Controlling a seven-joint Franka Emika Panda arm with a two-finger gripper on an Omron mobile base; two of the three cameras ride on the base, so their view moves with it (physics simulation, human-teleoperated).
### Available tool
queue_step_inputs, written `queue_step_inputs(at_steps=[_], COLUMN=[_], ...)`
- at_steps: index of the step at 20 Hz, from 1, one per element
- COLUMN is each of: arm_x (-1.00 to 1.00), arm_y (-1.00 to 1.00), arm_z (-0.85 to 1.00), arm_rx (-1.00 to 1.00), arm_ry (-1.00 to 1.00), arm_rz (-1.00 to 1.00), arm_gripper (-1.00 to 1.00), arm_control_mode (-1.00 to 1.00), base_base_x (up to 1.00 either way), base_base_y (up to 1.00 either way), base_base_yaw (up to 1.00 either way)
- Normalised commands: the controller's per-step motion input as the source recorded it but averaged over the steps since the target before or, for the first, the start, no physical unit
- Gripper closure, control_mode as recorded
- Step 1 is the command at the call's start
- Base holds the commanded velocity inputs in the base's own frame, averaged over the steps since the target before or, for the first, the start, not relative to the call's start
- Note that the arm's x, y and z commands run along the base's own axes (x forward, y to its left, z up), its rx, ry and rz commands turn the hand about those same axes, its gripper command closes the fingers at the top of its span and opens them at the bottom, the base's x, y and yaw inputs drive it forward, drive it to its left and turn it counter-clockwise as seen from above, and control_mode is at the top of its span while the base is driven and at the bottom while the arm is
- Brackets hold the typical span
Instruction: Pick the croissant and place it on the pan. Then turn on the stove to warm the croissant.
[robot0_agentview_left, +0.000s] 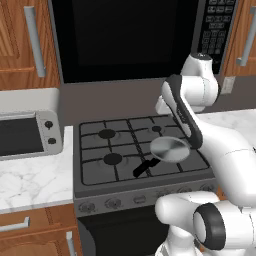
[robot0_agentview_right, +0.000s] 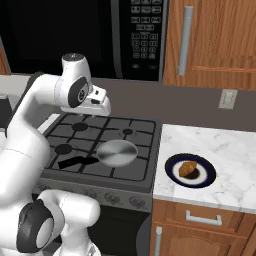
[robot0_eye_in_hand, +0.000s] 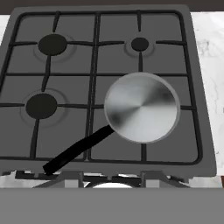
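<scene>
The croissant (robot0_agentview_right: 188, 170), small and golden brown, lies on a round dark blue plate (robot0_agentview_right: 210, 173) on the marble counter to the right of the stove (robot0_agentview_right: 145, 131). The shiny silver pan (robot0_agentview_right: 117, 152) (robot0_agentview_left: 170, 149) (robot0_eye_in_hand: 142, 107) sits empty on the front right burner, its black handle (robot0_eye_in_hand: 74, 151) pointing toward the stove's front left. My gripper (robot0_agentview_right: 95, 113) hangs high over the front of the stove (robot0_eye_in_hand: 65, 78), looking down at the pan and well left of the plate. Its fingers are too small and hidden to read.
A row of knobs (robot0_agentview_right: 115, 198) (robot0_agentview_left: 112, 202) runs along the stove's front. A black microwave (robot0_agentview_left: 125, 35) hangs above the range. A silver toaster oven (robot0_agentview_left: 25, 135) stands on the left counter. A wall outlet (robot0_agentview_right: 227, 99) is behind the right counter (robot0_agentview_right: 230, 145).
</scene>
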Motion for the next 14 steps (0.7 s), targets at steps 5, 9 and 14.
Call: queue_step_inputs(at_steps=[5,9,14], arm_x=[-0.12,-0.40,-0.38], arm_y=[-0.28,-0.67,-0.79], arm_z=[0.00,0.00,0.00], arm_rx=[0.00,0.00,0.00], arm_ry=[-0.05,-0.08,-0.05], arm_rz=[0.00,0.01,0.00], arm_gripper=[-1.00,-1.00,-1.00], arm_control_mode=[-1.00,-1.00,-1.00], base_base_x=[0.00,0.00,0.00], base_base_y=[0.00,0.00,0.00], base_base_yaw=[0.00,0.00,0.00])
